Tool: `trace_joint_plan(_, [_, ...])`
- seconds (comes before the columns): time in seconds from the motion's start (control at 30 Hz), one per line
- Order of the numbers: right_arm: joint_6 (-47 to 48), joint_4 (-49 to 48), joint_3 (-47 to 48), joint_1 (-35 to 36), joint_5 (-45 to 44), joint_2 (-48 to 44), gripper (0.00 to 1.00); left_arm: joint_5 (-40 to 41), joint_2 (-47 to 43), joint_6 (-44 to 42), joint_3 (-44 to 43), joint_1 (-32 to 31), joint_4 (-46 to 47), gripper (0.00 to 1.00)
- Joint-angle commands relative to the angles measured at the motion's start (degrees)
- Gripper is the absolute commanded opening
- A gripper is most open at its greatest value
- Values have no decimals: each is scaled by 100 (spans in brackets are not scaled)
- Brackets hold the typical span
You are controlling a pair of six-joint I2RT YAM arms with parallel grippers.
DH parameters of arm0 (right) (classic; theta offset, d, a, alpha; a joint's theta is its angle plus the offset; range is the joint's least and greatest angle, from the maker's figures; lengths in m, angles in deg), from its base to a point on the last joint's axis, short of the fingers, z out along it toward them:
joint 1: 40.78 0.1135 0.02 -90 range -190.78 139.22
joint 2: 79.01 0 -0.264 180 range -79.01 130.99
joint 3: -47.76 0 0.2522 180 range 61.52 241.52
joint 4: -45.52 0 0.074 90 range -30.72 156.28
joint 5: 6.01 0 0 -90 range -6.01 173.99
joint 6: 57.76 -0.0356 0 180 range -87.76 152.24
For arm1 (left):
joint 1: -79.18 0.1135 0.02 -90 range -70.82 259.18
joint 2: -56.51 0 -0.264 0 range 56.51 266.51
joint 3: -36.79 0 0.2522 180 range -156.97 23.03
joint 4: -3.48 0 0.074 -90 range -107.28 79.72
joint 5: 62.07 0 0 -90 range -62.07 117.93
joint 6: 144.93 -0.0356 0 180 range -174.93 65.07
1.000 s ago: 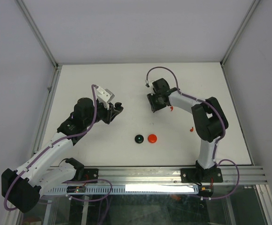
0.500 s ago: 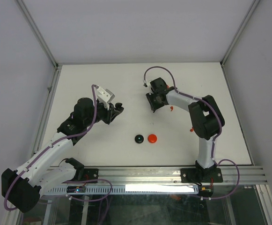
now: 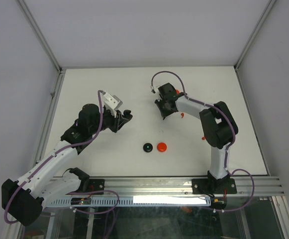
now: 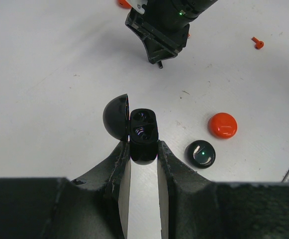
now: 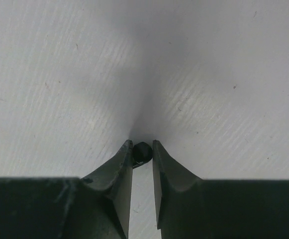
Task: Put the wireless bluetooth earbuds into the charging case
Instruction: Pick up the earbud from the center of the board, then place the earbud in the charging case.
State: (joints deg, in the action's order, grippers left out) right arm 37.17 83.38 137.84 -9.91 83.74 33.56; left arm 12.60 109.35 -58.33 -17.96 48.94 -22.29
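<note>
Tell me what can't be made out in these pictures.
- Black earbud, right wrist view: the right fingers cover its sides; stem unseen.
- Case, left wrist view: lower half hidden between the left fingers; sockets too dark to tell if filled.
- Red earbud, top view: too small for shape.

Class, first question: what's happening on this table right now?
The left gripper holds the black charging case, its lid flipped open. The right gripper is pinched on a tiny black earbud down at the table. A red disc and a black disc lie untouched.
</note>
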Motion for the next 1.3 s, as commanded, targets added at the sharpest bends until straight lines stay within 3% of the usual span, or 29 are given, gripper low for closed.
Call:
trace_joint_plan(0.0, [105, 192, -34, 143, -215, -269, 21, -161, -105, -47, -190, 75, 304, 0])
trace_joint_plan(0.27, [114, 264, -113, 518, -524, -1075, 18, -225, -241, 35, -85, 73, 508, 0])
trace_joint_plan(0.67, [298, -276, -657, 1344, -1116, -3144, 14, -568, -389, 236, 18, 74, 775, 0])
trace_joint_plan(0.93, [872, -1401, -1222, 2067, -1302, -4241, 14, -946, -469, 271, 104, 71, 1080, 0])
trace_joint_plan(1.27, [2001, -2949, -1960, 2810, -927, -5053, 15, -1854, -537, 204, 369, 72, 2278, 0])
